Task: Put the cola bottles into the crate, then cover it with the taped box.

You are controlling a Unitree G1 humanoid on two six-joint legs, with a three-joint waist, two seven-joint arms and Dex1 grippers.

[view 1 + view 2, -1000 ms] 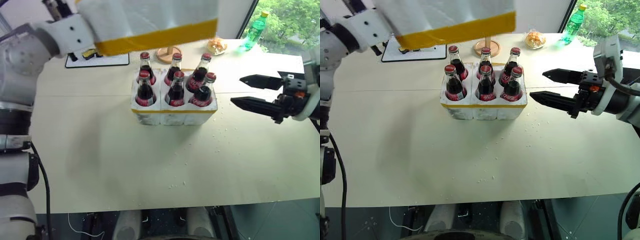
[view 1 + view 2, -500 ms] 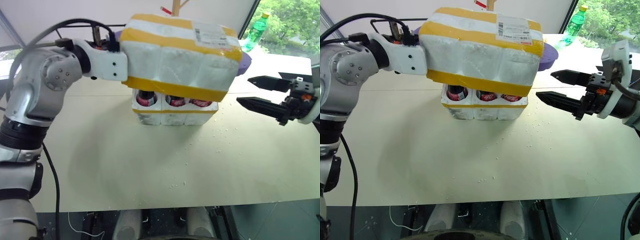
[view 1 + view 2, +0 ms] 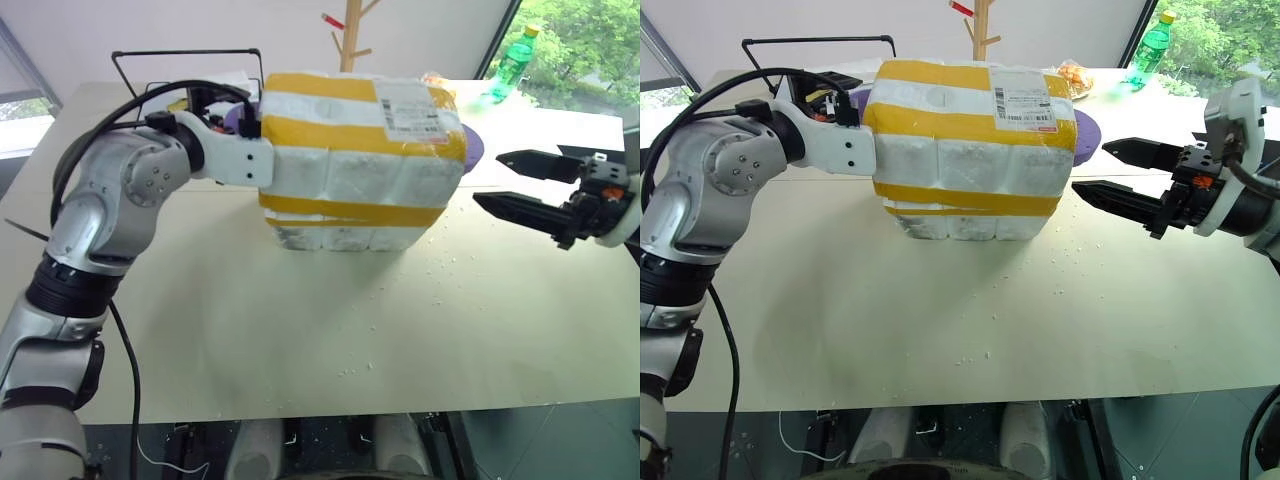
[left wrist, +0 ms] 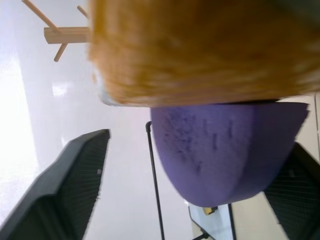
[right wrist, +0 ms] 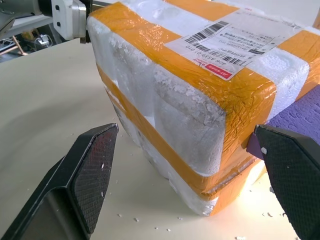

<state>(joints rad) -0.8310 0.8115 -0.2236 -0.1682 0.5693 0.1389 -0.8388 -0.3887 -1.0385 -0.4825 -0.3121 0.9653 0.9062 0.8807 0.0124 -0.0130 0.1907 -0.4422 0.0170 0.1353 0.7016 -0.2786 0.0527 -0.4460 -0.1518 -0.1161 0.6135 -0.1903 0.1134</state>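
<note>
The taped box [image 3: 358, 150] sits down over the crate [image 3: 345, 237], whose white base just peeps out beneath the lower yellow band; the cola bottles are hidden inside. It stands mid-table, at about twelve o'clock from the robot. It looks light and stiff, but crumbly: white crumbs dot the table [image 3: 300, 330], so I'd guess hard pinching would dent it. The taped bands at the ends seem the safest places to grip. The left gripper [image 4: 195, 190] is at the box's nine o'clock end, fingers spread and clear of the foam. The right gripper [image 3: 520, 183] hangs at three o'clock, wide open, empty, near but apart.
</note>
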